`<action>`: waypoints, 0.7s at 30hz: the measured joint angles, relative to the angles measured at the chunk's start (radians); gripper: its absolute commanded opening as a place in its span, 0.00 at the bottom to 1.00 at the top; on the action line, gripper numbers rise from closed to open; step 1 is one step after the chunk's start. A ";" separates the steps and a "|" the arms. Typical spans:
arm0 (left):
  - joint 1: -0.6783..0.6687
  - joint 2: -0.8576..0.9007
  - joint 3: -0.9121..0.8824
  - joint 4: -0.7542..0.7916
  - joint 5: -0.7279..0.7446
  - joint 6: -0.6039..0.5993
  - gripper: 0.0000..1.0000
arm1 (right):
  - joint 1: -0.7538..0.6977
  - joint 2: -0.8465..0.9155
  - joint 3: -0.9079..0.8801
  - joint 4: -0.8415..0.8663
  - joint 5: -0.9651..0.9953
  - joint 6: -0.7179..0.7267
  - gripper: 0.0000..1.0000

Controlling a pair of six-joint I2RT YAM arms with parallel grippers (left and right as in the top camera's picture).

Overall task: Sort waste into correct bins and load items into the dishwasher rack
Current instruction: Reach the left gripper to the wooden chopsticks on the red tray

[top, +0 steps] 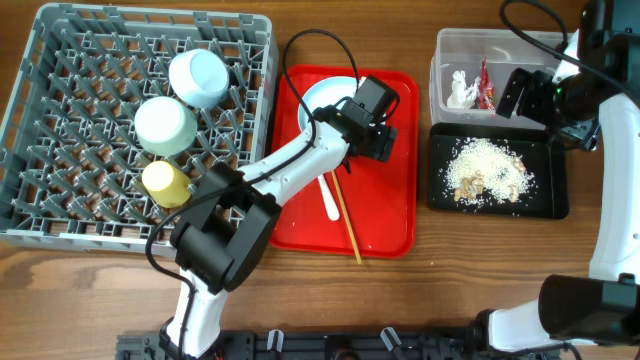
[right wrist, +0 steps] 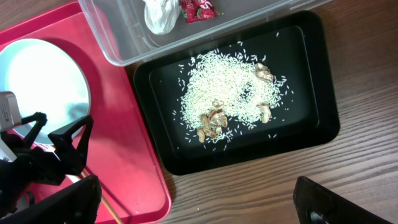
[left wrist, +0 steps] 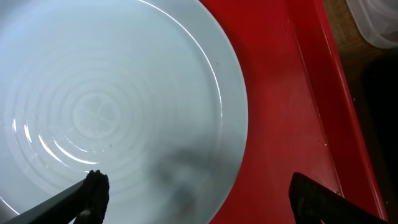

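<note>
Hanging over the red tray (top: 392, 225), the left gripper (left wrist: 200, 186) has its jaws wide apart and holds nothing. One finger is above the plate (left wrist: 112, 93) and the other is above bare red tray, so the plate's edge sits between them. That looks like the way to pinch the plate by its edge, because a flat plate is hard to grab from on top.

The fork (top: 330, 195) and chopsticks (top: 347, 220) lie on the red tray too, near the plate. Left of the red tray, the rack (top: 30, 120) has the blue bowl (top: 198, 77), green bowl (top: 165, 125) and yellow cup (top: 166, 182) in it. Right of the red tray, the clear tub (top: 445, 50) holds the wrapper (top: 486, 88) and tissue (top: 460, 88), and the black tray (top: 445, 195) holds the rice (top: 488, 172). The right gripper (right wrist: 196, 190) hangs above those two bins, wide open and empty, out of the way.
</note>
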 measured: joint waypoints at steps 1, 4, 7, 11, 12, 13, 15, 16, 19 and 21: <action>0.000 0.000 0.000 -0.003 0.000 0.000 0.89 | 0.000 0.000 0.000 0.000 0.000 0.000 1.00; 0.000 0.000 0.000 -0.045 0.000 -0.001 0.85 | 0.000 0.000 0.000 0.000 0.000 0.000 1.00; 0.000 0.000 0.000 -0.136 0.001 -0.038 0.80 | 0.000 0.000 0.000 0.000 0.000 0.000 1.00; 0.007 -0.021 0.000 -0.251 0.044 -0.143 0.75 | 0.000 0.000 0.000 0.000 0.000 0.000 1.00; 0.011 -0.037 0.000 -0.278 0.071 -0.180 0.75 | 0.000 0.000 0.000 0.000 0.000 0.000 1.00; 0.016 -0.055 0.000 -0.299 0.100 -0.208 0.75 | 0.000 0.000 0.000 0.000 0.000 0.000 1.00; 0.021 -0.084 0.000 -0.327 0.140 -0.251 0.75 | 0.000 0.000 0.000 0.000 0.000 0.000 1.00; 0.023 -0.100 0.000 -0.346 0.171 -0.280 0.77 | 0.000 0.000 0.000 0.000 0.000 0.000 1.00; 0.024 -0.117 0.000 -0.405 0.240 -0.352 0.78 | 0.000 0.000 0.000 -0.003 0.000 0.000 1.00; 0.023 -0.117 0.000 -0.434 0.273 -0.394 0.79 | 0.000 0.000 0.000 -0.005 0.000 0.000 1.00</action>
